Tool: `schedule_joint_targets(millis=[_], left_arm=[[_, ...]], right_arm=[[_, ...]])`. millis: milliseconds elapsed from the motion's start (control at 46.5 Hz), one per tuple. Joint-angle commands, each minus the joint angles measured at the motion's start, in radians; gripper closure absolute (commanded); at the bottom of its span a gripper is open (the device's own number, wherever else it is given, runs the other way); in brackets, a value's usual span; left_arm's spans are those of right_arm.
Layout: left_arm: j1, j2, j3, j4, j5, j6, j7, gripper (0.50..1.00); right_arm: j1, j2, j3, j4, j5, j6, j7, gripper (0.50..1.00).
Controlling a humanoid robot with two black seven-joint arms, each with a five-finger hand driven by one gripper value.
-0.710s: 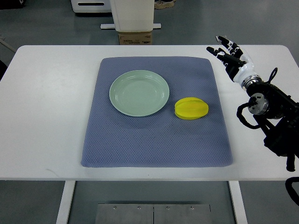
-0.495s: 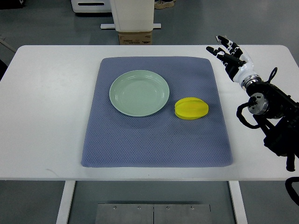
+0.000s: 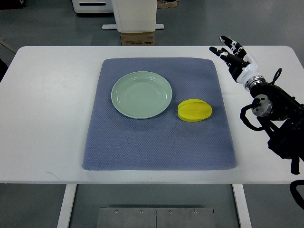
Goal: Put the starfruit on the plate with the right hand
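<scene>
Reach not yet begun: my right hand [image 3: 233,56] hangs empty, fingers spread, over the worktop [image 3: 52,114] at two o'clock from the starfruit [image 3: 194,110].

The starfruit lies on the blue mat [image 3: 156,142], just beside the green plate [image 3: 141,94] at its four o'clock, not touching it. Its long axis runs roughly three to nine o'clock, ridges following that line. Next, I judge, I must swing toward eight o'clock, come down over the fruit and close across its short width.

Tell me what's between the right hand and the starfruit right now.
Nothing stands between them. In the top view, only bare white table and the blue mat's right edge separate the right hand from the starfruit.
</scene>
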Motion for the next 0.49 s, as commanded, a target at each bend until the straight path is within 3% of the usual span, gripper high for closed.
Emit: schedule_joint_targets(millis=[0, 473], left_arm=[[0.0, 0.0, 0.0, 0.0, 0.0, 0.0, 0.0, 0.5], [0.0, 0.0, 0.0, 0.0, 0.0, 0.0, 0.0, 0.5]], right_arm=[[0.002, 0.0, 0.0, 0.0, 0.0, 0.0, 0.0, 0.502], [-0.005, 0.005, 0.0, 0.002, 0.001, 0.005, 0.002, 0.502]])
